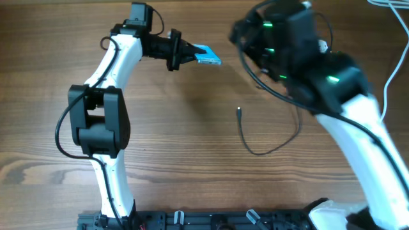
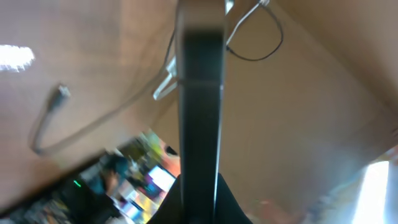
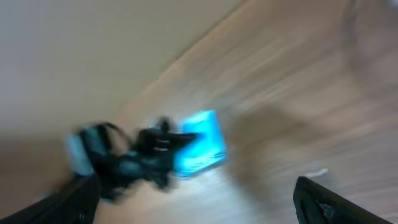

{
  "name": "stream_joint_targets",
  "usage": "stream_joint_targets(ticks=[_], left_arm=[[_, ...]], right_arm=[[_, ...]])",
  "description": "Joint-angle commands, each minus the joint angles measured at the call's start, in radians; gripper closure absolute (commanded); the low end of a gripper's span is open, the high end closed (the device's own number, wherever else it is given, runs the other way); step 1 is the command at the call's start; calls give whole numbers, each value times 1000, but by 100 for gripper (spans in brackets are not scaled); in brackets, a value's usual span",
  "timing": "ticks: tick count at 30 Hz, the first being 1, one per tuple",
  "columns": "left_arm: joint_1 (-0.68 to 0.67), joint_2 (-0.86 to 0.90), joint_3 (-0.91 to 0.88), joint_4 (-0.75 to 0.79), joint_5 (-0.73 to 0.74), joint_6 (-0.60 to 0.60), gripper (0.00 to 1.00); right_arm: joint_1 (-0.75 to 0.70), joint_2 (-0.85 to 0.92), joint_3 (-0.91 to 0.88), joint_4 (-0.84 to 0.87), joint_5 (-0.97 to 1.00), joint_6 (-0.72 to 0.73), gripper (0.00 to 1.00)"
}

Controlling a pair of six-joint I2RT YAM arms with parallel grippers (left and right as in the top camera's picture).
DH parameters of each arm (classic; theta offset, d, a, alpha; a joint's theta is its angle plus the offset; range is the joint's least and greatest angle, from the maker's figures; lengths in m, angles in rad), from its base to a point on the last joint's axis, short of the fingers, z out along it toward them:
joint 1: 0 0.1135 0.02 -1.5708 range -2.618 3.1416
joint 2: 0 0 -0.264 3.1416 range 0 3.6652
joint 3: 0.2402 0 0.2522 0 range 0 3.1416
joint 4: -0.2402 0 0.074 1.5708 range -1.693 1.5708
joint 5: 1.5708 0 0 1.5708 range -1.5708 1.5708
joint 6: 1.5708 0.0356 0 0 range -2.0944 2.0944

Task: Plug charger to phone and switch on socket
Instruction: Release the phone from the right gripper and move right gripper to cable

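My left gripper [image 1: 190,55] is shut on the phone [image 1: 208,55] and holds it above the table at the far middle, cyan screen showing. In the left wrist view the phone [image 2: 200,93] is a dark edge-on bar between the fingers. The charger's thin black cable [image 1: 255,151] lies loose on the table, its small tip [image 1: 238,110] pointing away from me. The tip also shows in the left wrist view [image 2: 62,92]. My right gripper [image 3: 199,211] is open and empty, blurred, facing the phone [image 3: 200,149]. The socket is hidden from view.
The blurred right arm [image 1: 300,51] hangs over the far right of the wooden table. A thick white cord [image 1: 390,76] runs along the far right edge. The arm bases [image 1: 211,220] line the near edge.
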Motion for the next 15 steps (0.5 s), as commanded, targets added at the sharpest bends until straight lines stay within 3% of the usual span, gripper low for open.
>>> stream_joint_targets(ticks=[1, 4, 7, 9, 10, 15], left_arm=[[14, -41, 2, -11, -6, 332, 96], [18, -43, 2, -11, -4, 453, 96], [19, -73, 2, -23, 48, 606, 96], [22, -127, 2, -62, 43, 706, 96], [27, -161, 2, -85, 17, 736, 96], [57, -300, 2, -225, -417, 735, 96]], right_arm=[[-41, 1, -5, -137, 2, -431, 0], [-56, 27, -94, -251, 2, -488, 7], [-56, 56, -216, -209, 0, -485, 10], [-56, 71, -297, -159, -35, -486, 24], [-56, 77, -334, -126, -63, -505, 24], [-56, 119, -455, 6, -170, -562, 14]])
